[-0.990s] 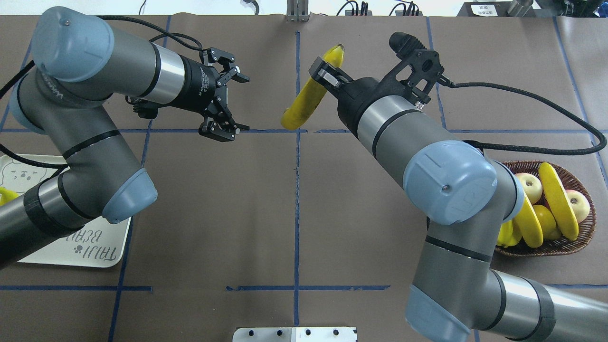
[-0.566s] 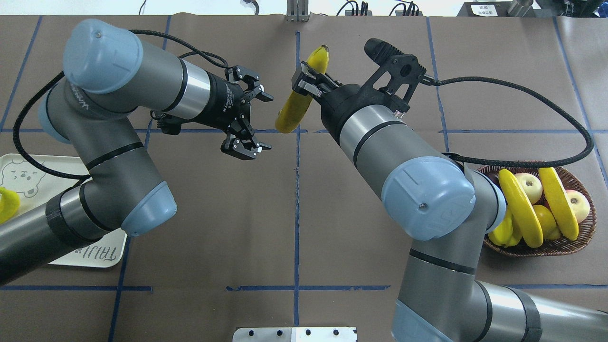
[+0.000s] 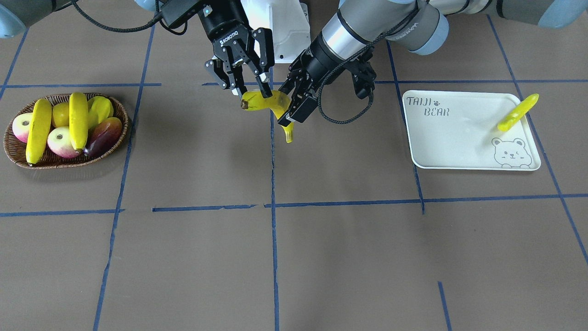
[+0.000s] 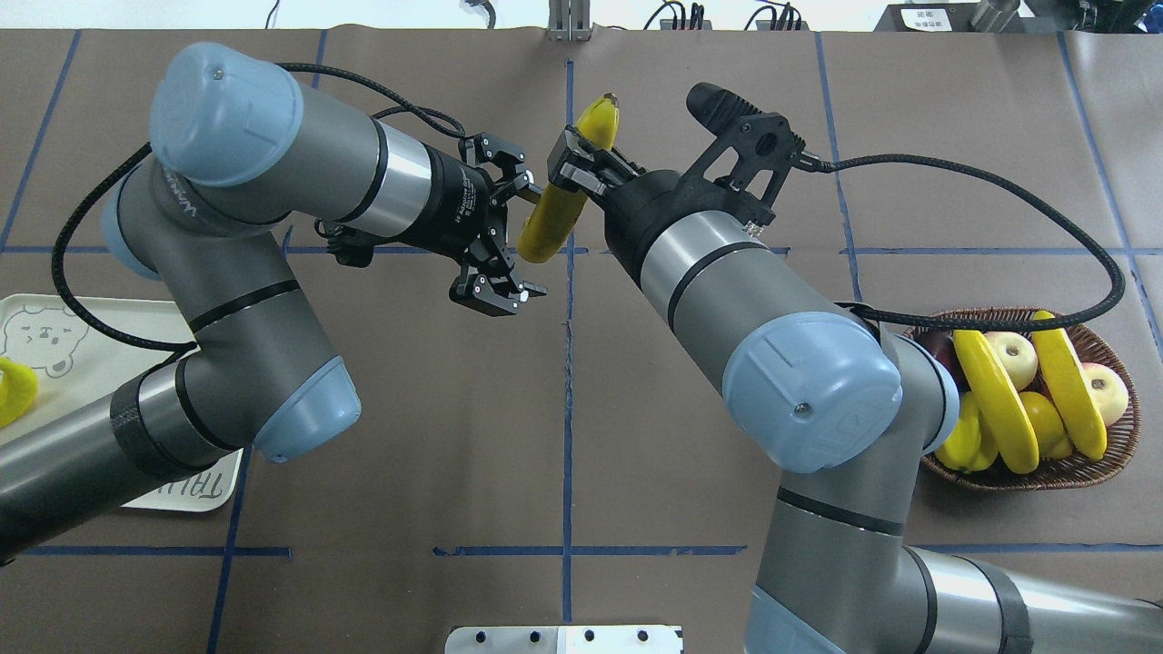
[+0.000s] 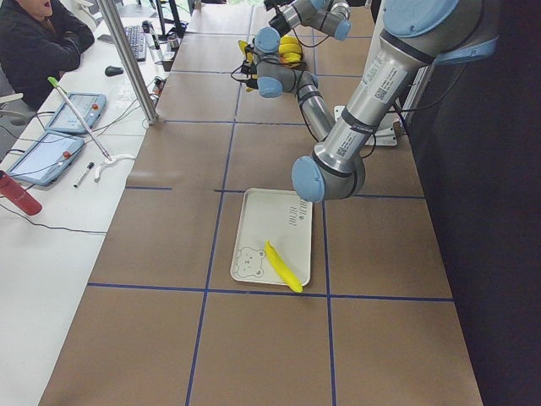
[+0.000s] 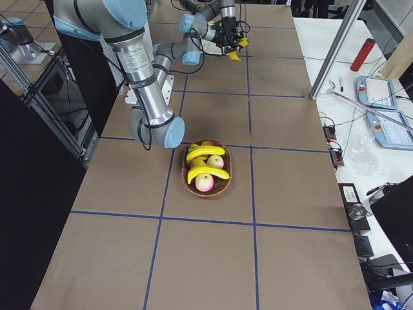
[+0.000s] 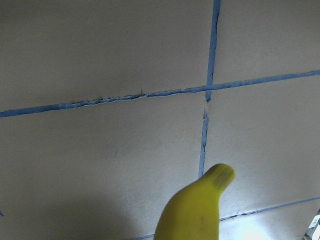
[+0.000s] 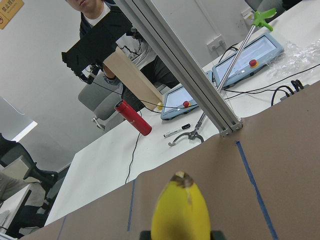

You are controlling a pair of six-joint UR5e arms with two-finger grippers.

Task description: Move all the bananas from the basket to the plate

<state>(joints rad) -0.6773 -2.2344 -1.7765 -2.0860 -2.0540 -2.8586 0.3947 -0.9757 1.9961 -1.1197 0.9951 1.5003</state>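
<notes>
My right gripper (image 4: 572,169) is shut on a yellow banana (image 4: 554,213) and holds it in the air over the table's middle, far side. My left gripper (image 4: 532,240) is open, its jaws standing on either side of the banana's lower end. In the front view the held banana (image 3: 265,100) lies between both grippers. It shows in the left wrist view (image 7: 197,212) and the right wrist view (image 8: 180,212). Two bananas (image 4: 999,400) (image 4: 1068,381) lie across the wicker basket (image 4: 1119,452). One banana (image 3: 517,112) lies on the plate (image 3: 459,138).
The basket also holds apples (image 3: 59,140), a yellow-green starfruit (image 3: 101,108) and a dark fruit (image 3: 103,135). My left arm's elbow hangs over part of the plate (image 4: 82,350). A metal bracket (image 4: 563,639) sits at the near edge. An operator (image 5: 38,42) sits beyond the table.
My left arm has swung right, bringing its open gripper up to the banana's lower end. My right arm has shifted the banana a little to the left.
</notes>
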